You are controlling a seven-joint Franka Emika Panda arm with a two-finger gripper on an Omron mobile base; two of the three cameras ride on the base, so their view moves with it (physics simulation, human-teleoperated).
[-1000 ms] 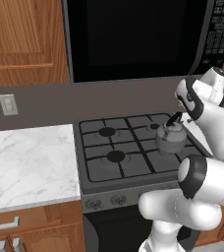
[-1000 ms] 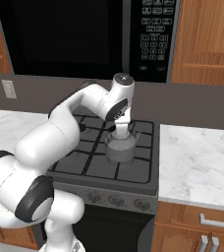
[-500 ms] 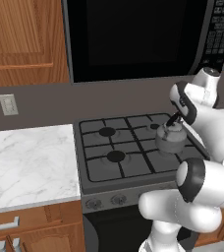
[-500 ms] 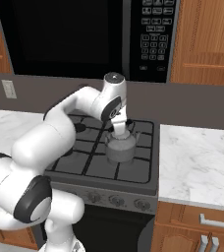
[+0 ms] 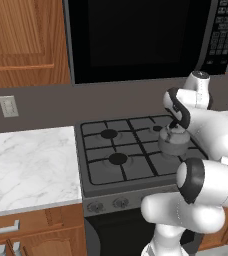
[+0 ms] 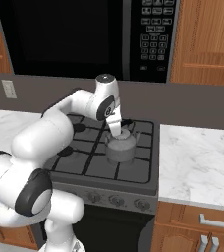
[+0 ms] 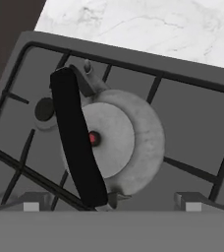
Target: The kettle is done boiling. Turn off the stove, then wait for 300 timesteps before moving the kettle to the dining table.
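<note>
The grey kettle point(image 5: 173, 141) point(image 6: 120, 148) with its black arched handle point(image 7: 77, 140) stands upright on the stove point(image 5: 120, 162) point(image 6: 87, 165), on the right-hand grate. Straight above it hangs my gripper point(image 7: 111, 204) point(image 6: 116, 130) point(image 5: 178, 125), open, with its fingertips point(image 7: 31, 204) spread wide on either side of the handle's near end and not clamped on it. A row of grey front knobs point(image 5: 108, 204) point(image 6: 116, 200) lines the stove's front. The dining table is out of view.
The black microwave point(image 5: 136, 35) point(image 6: 84, 34) hangs low over the stove. Marble counters flank the range on the left point(image 5: 26, 160) and on the right point(image 6: 202, 162) point(image 7: 148, 24). Wood cabinets point(image 5: 21, 40) point(image 6: 207, 39) sit above and below.
The wrist and hand have shifted sideways over the stove and settled closer above the kettle. The kettle has stayed in place.
</note>
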